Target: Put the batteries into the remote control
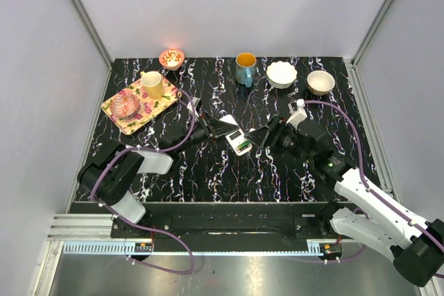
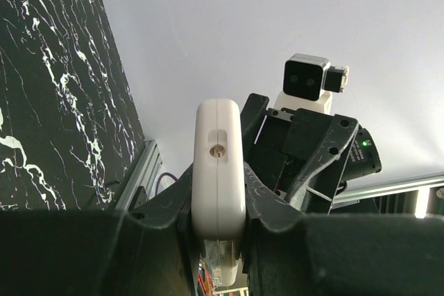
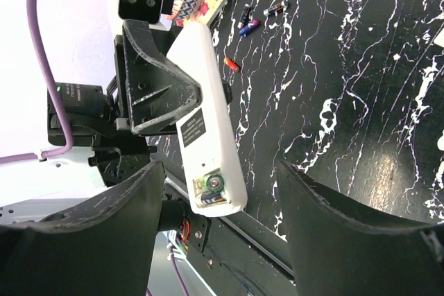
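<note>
Black marbled desk (image 1: 229,171) below, and both arms meet over its middle. Right hand (image 1: 266,135) is spread wide, its fingers (image 3: 333,227) either side of the remote's near end, touching nothing that I can see. Left hand (image 2: 218,195) is pinching the remote (image 3: 208,116) by its edges, up off the desk. The compartment at the near end is open, with a greenish battery (image 3: 211,185) sitting inside. A red battery (image 3: 232,64) lies loose on the desk beyond, with three more batteries (image 3: 248,25) past it.
</note>
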Controlling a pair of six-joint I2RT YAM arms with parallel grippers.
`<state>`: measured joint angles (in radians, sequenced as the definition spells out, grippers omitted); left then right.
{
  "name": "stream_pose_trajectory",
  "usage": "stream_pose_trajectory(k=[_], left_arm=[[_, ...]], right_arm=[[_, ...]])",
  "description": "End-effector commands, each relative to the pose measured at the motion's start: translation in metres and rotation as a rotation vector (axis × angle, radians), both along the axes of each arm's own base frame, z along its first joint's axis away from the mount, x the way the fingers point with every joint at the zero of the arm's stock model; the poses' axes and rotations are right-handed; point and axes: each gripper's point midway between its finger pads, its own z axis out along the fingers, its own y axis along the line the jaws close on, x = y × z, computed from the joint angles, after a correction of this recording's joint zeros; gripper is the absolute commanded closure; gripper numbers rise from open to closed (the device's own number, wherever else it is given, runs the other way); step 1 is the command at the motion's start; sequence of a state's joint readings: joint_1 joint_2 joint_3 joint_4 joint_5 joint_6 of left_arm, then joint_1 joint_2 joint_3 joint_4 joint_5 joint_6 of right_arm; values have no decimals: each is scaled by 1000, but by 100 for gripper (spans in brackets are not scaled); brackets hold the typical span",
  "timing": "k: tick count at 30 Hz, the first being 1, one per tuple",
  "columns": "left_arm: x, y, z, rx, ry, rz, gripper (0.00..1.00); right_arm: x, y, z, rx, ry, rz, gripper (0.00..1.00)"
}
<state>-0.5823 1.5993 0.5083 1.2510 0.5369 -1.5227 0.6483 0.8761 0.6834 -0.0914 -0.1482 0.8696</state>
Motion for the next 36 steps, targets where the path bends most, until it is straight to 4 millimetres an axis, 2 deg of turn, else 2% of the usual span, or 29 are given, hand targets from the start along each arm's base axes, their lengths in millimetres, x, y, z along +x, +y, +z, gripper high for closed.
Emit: stream_pose_trajectory(k=[1,11,30,36], left_arm=[[-26,24,105,-274,-402,32,100],[-27,28,106,-275,-405,43,100],[-24,29,114,-293,-416,57,100],[-23,27,111,-288,-410,51,100]], right_arm=[[6,-6,15,36,-43,-34,30],[5,-5,2,14,-10,-18,33],[1,6,-9,27,25,41,36],[2,7,-1,35,9,47,33]])
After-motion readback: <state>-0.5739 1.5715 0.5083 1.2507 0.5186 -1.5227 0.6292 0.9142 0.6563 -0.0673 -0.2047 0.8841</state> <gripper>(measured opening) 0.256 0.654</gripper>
